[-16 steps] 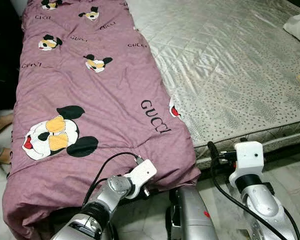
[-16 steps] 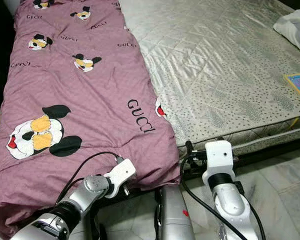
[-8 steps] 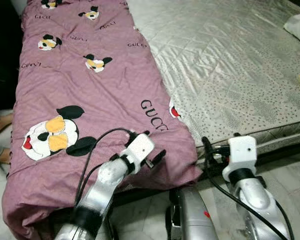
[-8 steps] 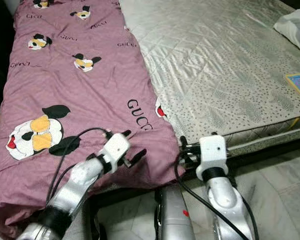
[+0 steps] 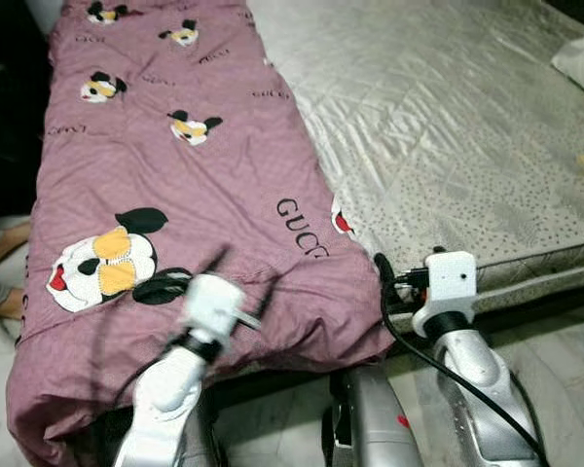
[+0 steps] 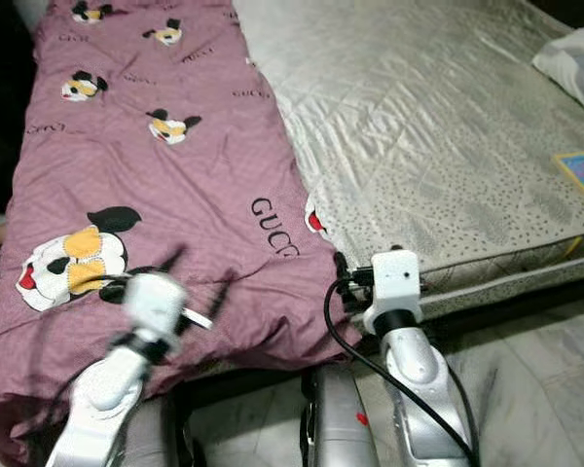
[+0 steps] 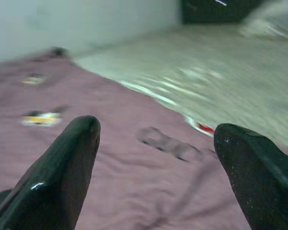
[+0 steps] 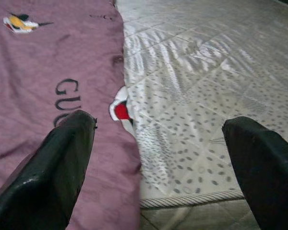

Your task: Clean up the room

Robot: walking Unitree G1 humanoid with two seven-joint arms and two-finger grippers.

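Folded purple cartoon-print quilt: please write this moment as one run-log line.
left gripper: open, over purple cartoon-print quilt | right gripper: open, at quilt's near corner | nothing held

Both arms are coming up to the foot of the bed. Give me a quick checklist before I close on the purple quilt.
1. Left gripper open: ok, jaws spread wide.
2. Right gripper open: ok, jaws spread wide.
3. Left gripper over the quilt: ok, purple cloth lies between its jaws.
4. Right gripper on the quilt's edge: not ok, its jaws straddle the quilt's edge and the bare mattress.
5. Cloth touching either gripper: cannot tell.
6. Left arm steady: not ok, it is blurred in the head views.
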